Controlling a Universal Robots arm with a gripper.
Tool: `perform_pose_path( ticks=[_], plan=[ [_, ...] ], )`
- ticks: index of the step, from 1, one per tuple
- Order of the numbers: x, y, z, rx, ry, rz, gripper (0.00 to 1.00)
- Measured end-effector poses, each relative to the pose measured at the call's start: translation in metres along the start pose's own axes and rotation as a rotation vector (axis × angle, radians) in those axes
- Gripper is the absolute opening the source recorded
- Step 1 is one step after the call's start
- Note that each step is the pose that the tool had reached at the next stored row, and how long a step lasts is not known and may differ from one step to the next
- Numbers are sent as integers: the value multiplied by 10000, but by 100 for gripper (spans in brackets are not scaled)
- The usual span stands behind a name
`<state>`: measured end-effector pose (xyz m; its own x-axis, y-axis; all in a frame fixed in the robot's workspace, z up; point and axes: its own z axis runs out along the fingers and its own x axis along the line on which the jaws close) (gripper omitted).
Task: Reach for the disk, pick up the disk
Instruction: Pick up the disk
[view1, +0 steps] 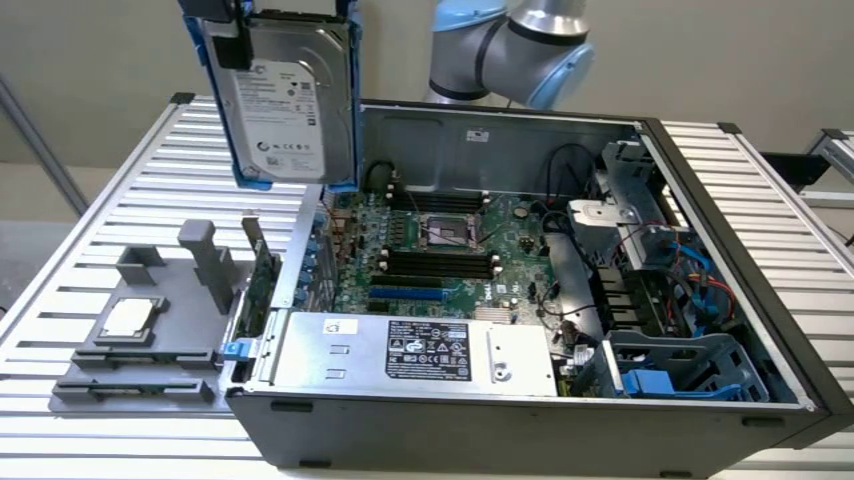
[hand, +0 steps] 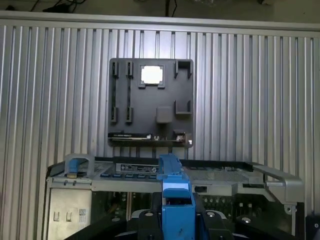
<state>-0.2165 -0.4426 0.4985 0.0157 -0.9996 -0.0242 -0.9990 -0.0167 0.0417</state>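
Note:
The disk (view1: 287, 100), a silver-grey hard drive with a white label and bright blue rails, hangs upright in the air above the open computer case's side toward the exterior view's left. My gripper (view1: 224, 35) is shut on its upper edge, a black finger lying over the blue rail. In the wrist view the disk's blue rail (hand: 175, 200) runs edge-on between my gripper's dark fingers (hand: 145, 220), with the gripper (hand: 177, 225) clamped on it.
Below stands the open computer case (view1: 747, 250) with its motherboard (view1: 441, 250) and a large silver box with a black label (view1: 414, 350). A dark fixture plate (view1: 147, 330) on the slatted table (view1: 120, 190) holds a small square silver chip (view1: 130, 316).

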Motion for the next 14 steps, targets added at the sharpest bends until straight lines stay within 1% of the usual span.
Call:
perform_pose_path(
  ticks=[9, 14],
  plan=[
    [178, -382, -20, 0, -1, 0, 33],
    [247, -605, -31, -1, 0, -2, 33]
  ],
)
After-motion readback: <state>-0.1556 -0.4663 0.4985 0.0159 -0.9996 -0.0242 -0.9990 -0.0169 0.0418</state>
